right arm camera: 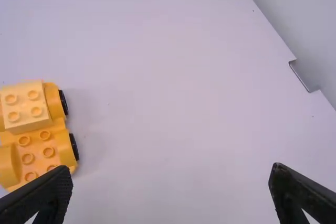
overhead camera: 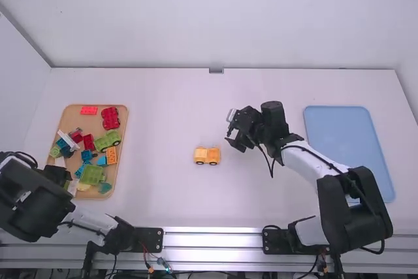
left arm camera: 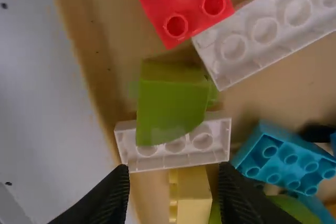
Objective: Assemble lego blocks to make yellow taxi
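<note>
The tan tray (overhead camera: pixel 71 119) sits on the white table (overhead camera: pixel 163 194), loaded with loose Lego bricks. Well apart from it, to its right, stands the orange-yellow Lego car (overhead camera: pixel 207 155), on black wheels, with a pale yellow four-stud brick (right arm camera: pixel 25 106) on top of one section. The left gripper (overhead camera: pixel 65 178) is over the tray's near left part, its fingers parted above a yellow brick (left arm camera: pixel 193 198) lying inside. Also inside the tray are a red brick (left arm camera: pixel 181 3), white bricks, a blue studded brick (left arm camera: pixel 289 156) and a green sloped brick (left arm camera: pixel 170 111), which seems, as far as the view allows, to overlap one of the white ones. The right gripper (overhead camera: pixel 230 127) is well right of the tray, fingers spread wide with nothing between them. Farther right of the tray lies a flat blue tray (overhead camera: pixel 349 151).
</note>
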